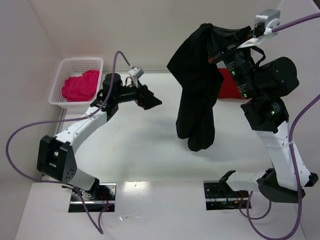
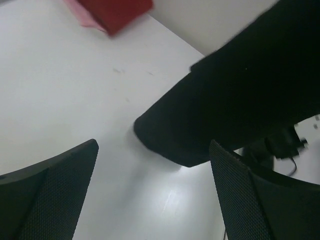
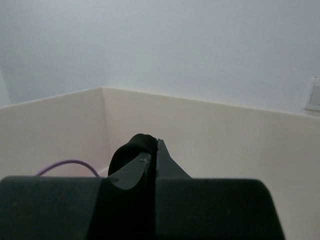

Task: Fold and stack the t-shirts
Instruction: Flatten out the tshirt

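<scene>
1. Only the top view catches the pink shirt (image 1: 80, 86), bunched in the basket (image 1: 56, 82) at the counter's (image 1: 140, 150) far-left corner. It also shows the red shirt (image 1: 231, 86) lying far right, half hidden behind the black shirt (image 1: 197, 95).
2. The left wrist view adds the black shirt's bottom end hanging just over the counter; can't tell if it touches. The left end effector (image 2: 153, 145) is spread wide with nothing in it.
3. Right wrist view: the right end effector (image 3: 154, 145) is clenched on black cloth, so it's grasping the black shirt, which dangles in the air.
4. Count: three shirts, one basket, two arms.
</scene>
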{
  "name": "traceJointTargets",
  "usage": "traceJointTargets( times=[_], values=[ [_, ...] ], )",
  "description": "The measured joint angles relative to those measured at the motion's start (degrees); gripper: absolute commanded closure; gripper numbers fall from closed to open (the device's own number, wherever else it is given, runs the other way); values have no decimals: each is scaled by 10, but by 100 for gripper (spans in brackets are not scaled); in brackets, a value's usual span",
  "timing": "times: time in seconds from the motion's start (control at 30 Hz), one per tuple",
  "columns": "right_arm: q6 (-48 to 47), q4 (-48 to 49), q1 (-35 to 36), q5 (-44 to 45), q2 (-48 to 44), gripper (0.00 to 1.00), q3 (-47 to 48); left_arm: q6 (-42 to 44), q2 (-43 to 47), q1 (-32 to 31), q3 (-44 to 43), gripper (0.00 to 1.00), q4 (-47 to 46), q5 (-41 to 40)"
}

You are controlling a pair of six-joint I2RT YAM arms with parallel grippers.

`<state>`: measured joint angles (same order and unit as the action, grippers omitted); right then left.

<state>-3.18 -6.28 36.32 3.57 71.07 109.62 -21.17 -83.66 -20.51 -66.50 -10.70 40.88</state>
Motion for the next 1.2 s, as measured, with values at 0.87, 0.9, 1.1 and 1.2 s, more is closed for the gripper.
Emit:
traceJointTargets(
  times=[0.87,0.9,1.1,1.2],
  values=[
    [-43,-65,0,94,8,100,44,178,-117,-135,-30,51,140,168],
    [-46,-65,0,99,8,100,44,180,-116,-135,-30,57,145,160],
    [-59,-57,0,124,6,100,26,182,-69,-135,-22,100,158,81],
    [-63,-48,0,140,4,100,7,180,-24,-135,-21,100,152,35]
  ],
)
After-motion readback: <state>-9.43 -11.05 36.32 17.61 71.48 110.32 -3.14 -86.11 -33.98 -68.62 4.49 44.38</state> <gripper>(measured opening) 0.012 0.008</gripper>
